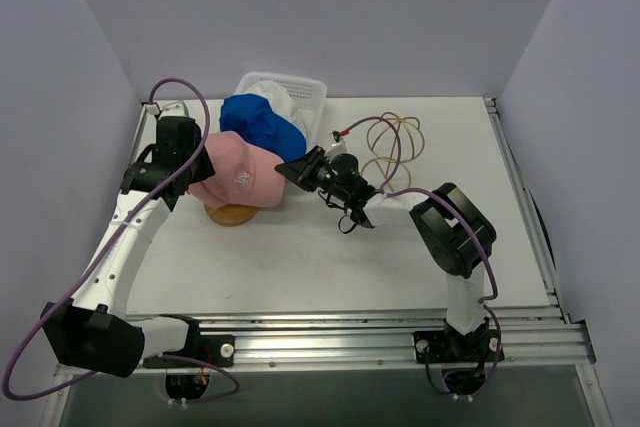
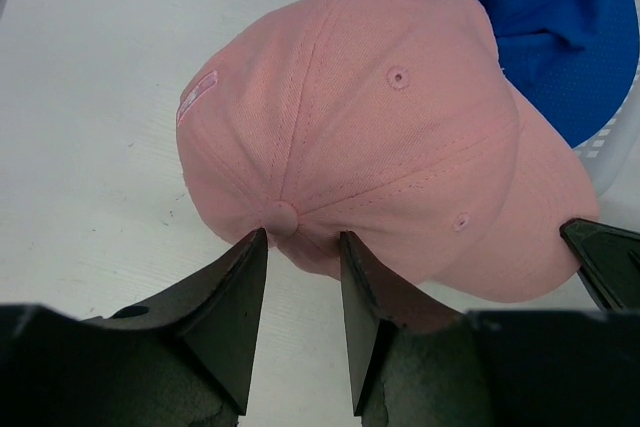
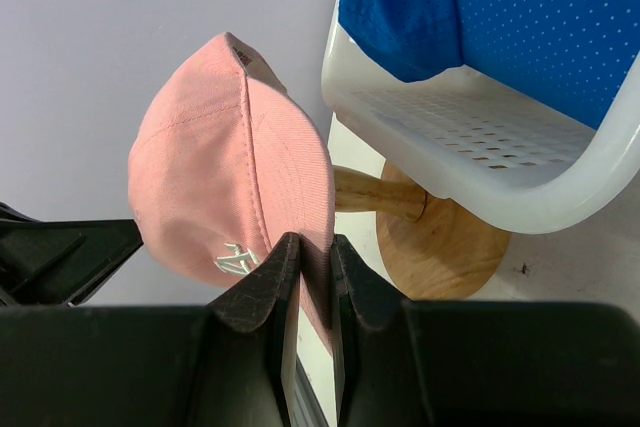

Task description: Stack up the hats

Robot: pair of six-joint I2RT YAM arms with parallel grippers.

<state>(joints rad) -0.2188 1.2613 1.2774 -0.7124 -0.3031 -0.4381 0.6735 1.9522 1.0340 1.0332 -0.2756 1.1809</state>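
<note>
- Top external view: the pink cap (image 1: 240,175) sits left of centre on the table, over a wooden stand (image 1: 232,215) whose round base shows at the cap's near edge.
- The cap's long axis, back to brim, runs roughly left to right. I have an arm at each end, with the brim toward the right arm and the crown toward the left.
- Right gripper (image 3: 307,267): clenched on the brim's edge. Its wrist camera shows both fingers pinching the pink fabric with no gap.
- Left gripper (image 2: 303,277): the fingers stand partway apart, with the bulge of the crown beside the top button between their tips. I can't tell whether they pinch the fabric or only bracket it.
- As I judge it, the coming move turns on the stand's post. It runs in under the cap, and I can't see whether the crown is seated on it, so the cap has to settle squarely over the post before either arm lets go.
- The blue cap (image 1: 262,125) lies just beyond the pink one on the far side, draped over the near rim of the white basket (image 1: 312,95). The right arm looks the nearer to it.
- The off-white hat (image 1: 272,95) is inside the basket behind the blue cap, mostly hidden.
- Count: three hats (one pink, one blue, one off-white), one basket, one stand, and one gold wire frame (image 1: 395,142) lying to the right, well apart from the hats.
</note>
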